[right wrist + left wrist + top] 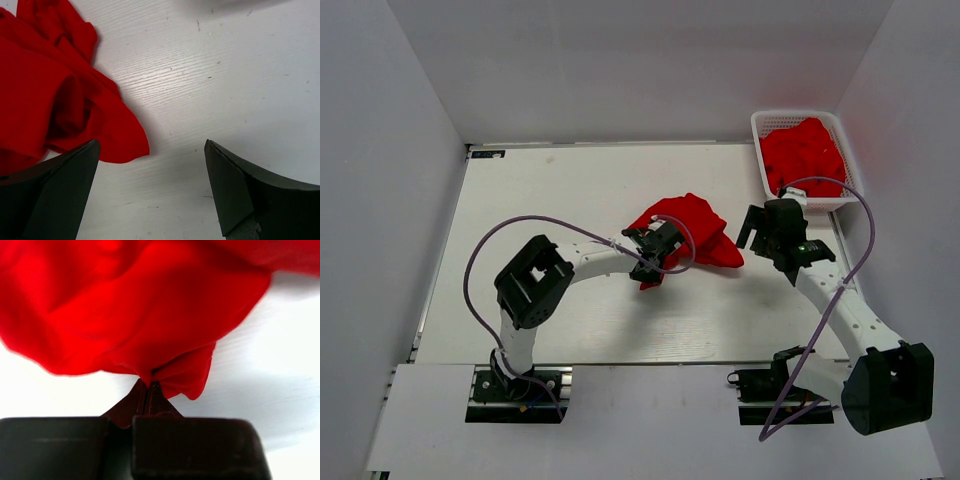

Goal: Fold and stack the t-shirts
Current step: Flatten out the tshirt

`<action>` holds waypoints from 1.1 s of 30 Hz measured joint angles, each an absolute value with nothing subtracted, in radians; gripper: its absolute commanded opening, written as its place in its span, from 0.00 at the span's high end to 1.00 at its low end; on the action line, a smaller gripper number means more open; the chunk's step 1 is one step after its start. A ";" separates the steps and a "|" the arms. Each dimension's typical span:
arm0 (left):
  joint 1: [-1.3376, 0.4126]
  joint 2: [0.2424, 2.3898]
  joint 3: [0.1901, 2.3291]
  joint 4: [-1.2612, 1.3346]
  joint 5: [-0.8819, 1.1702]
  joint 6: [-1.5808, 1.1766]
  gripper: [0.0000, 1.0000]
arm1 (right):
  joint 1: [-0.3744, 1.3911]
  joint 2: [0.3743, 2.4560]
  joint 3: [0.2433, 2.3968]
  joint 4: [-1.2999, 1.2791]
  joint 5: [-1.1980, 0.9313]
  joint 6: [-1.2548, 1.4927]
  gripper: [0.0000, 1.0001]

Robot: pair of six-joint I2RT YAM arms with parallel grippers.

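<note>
A crumpled red t-shirt (695, 228) lies bunched at the middle of the table. My left gripper (655, 250) is shut on its near left edge; in the left wrist view the fingertips (148, 390) pinch a fold of the red cloth (150, 310). My right gripper (767, 228) is open and empty, just right of the shirt, above bare table. In the right wrist view the shirt (55, 95) lies at the left, its edge near the left finger (65, 185). More red t-shirts (803, 152) fill the white mesh basket (840, 200).
The basket stands at the back right corner of the white table (550, 200). White walls enclose the table on three sides. A purple cable loops over each arm.
</note>
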State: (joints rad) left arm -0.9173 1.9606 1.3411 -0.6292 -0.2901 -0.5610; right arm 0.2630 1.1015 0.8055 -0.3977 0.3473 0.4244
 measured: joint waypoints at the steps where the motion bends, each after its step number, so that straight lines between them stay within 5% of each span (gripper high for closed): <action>1: -0.914 1.954 1.333 -0.632 -0.297 -0.564 1.00 | 0.263 1.105 0.805 -0.397 0.330 0.415 0.10; 28: -0.905 1.866 1.304 -0.771 -0.462 -0.591 1.00 | 0.263 1.412 0.770 -0.280 0.056 0.341 0.10; 30: -0.905 1.866 1.304 -0.777 -0.464 -0.594 1.00 | 0.263 1.433 0.769 -0.260 0.047 0.348 0.15; 32: -0.905 1.866 1.304 -0.781 -0.467 -0.596 1.00 | 0.263 1.447 0.768 -0.243 0.040 0.355 0.42; 33: -0.905 1.866 1.304 -0.783 -0.469 -0.598 1.00 | 0.263 1.449 0.767 -0.234 0.036 0.357 0.72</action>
State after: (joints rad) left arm -0.9051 1.8660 1.3045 -0.7834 -0.4686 -0.5980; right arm 0.2630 1.4487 0.7670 -0.2340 0.0360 0.3569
